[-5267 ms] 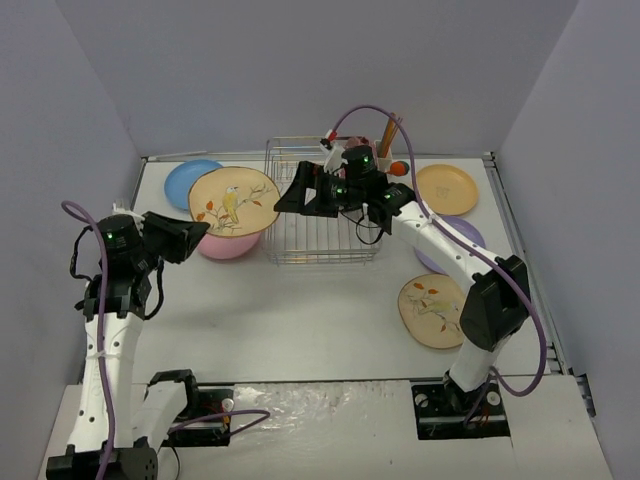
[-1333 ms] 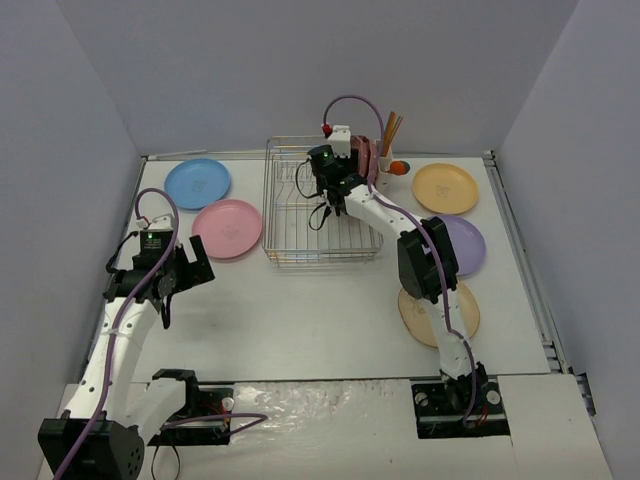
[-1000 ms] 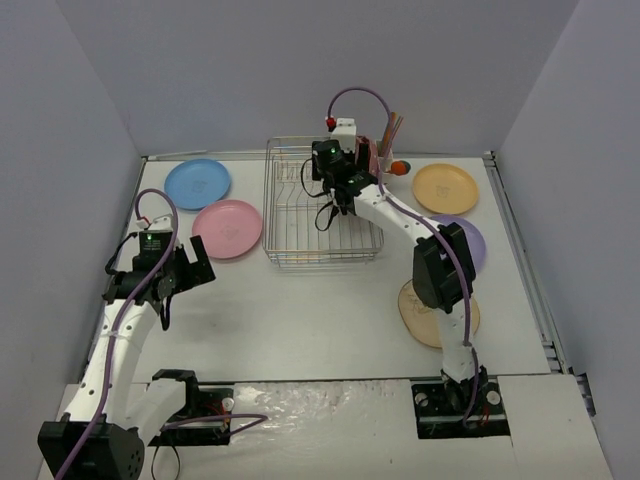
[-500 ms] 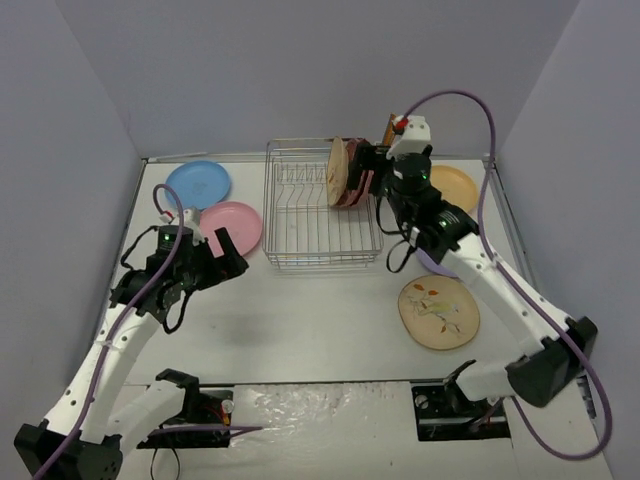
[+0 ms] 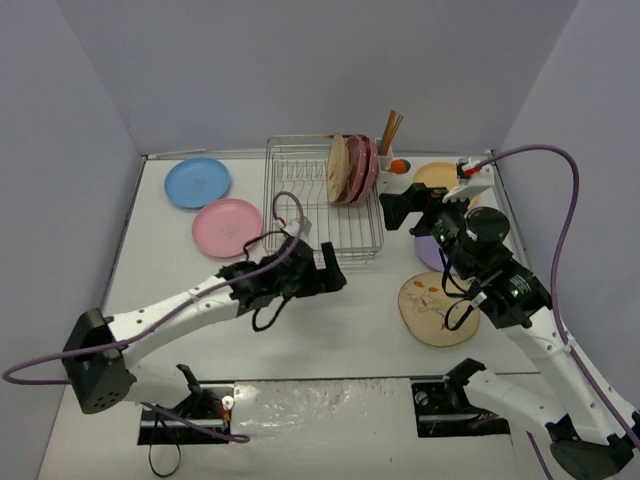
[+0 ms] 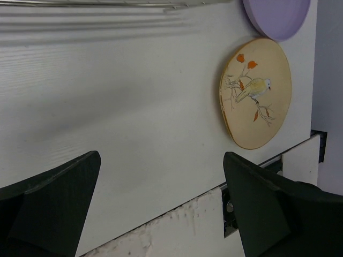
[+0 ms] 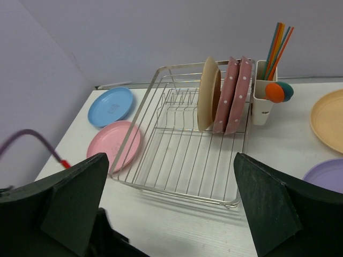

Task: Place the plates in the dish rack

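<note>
The dish rack (image 7: 177,155) is thin shiny metal wire, silvery with a bit of glare, and the utensil cup (image 7: 261,107) on it looks like plain white plastic. The blue plate (image 7: 111,106) and pink plate (image 7: 115,144) look like smooth plastic with a soft sheen. The bird-print plate (image 6: 257,93) is smooth and pretty matt, and the table (image 6: 118,96) is matt white with a faint grain.

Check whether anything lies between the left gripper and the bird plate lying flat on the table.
Nothing visible: only bare table separates the open left gripper from the bird plate. The right arm overhangs the plate's far edge.
</note>
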Controlling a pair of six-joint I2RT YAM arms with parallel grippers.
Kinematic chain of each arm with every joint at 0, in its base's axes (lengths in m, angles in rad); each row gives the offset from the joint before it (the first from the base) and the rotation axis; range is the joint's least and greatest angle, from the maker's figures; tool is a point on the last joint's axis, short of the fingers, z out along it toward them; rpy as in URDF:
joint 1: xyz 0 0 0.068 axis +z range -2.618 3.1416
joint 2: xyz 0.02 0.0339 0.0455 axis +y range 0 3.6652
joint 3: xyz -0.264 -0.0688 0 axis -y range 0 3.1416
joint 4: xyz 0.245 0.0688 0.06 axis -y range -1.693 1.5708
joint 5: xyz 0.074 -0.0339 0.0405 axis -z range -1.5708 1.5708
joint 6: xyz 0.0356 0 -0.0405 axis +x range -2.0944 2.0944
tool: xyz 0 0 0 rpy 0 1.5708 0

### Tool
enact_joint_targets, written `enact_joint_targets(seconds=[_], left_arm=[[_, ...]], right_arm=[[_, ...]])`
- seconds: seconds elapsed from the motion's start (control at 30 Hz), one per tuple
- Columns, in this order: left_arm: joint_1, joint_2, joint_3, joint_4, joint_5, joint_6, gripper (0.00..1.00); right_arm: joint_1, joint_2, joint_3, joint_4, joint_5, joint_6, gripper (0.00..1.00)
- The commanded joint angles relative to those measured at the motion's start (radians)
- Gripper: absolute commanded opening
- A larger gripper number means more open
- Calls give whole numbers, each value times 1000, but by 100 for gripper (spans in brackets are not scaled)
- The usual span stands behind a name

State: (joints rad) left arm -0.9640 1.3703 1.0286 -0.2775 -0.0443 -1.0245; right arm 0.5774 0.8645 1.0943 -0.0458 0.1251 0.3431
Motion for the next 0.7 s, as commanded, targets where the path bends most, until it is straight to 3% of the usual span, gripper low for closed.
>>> enact_joint_targets(seconds=[0.0, 0.23, 0.5, 0.67], left_arm=[[-98, 169, 100, 315, -61, -86, 96], [-180, 434, 202, 547, -52, -151, 92], [-203, 630, 229, 670, -45, -279, 83], [-224, 675, 238, 654, -56, -302, 75]], right_arm=[[-2, -15, 11, -2, -80, 31, 100], [-1, -23, 46, -56, -158, 28, 100], [-2, -58, 78, -106, -196, 8, 100], [-2, -66, 87, -133, -216, -14, 100]])
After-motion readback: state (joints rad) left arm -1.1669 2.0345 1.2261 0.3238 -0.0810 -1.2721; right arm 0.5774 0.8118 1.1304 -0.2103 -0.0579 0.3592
